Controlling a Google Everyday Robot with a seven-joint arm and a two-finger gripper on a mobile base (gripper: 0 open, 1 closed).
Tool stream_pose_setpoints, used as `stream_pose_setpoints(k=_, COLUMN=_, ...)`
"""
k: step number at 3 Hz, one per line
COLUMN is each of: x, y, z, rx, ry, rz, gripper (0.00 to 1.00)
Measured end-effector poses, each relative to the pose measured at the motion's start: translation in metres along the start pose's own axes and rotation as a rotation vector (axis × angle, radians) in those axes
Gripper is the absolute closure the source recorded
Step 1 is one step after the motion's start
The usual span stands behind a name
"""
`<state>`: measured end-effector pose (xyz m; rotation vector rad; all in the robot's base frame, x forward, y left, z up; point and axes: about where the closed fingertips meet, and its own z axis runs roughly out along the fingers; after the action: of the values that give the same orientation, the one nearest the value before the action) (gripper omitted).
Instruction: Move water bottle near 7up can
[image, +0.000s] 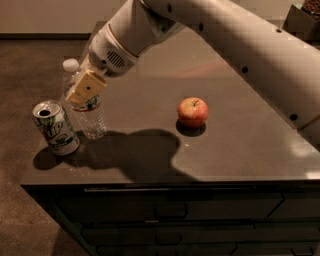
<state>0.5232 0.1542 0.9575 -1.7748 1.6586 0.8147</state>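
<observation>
Gripper (84, 90) pinches the water bottle (94, 120) about its label, upright just right of the 7up can (56, 129), evidently for placement there.

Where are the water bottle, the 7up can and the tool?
water bottle (94, 120), camera view, clear lower body.
7up can (59, 132), camera view, green lettering on its side.
tool (81, 92), camera view, fingertips, clamped at the bottle's label.

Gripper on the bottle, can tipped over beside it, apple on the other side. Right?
No: the camera view shows the can standing upright, top up. The rest holds: gripper on the bottle, apple on the bottle's other side.
</observation>
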Motion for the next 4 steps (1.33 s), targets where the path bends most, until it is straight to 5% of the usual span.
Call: stream_pose_setpoints(k=4, x=0.0011, y=0.0041, z=0.0124, rx=-0.015, ry=0.006, rz=0.001, gripper=0.13)
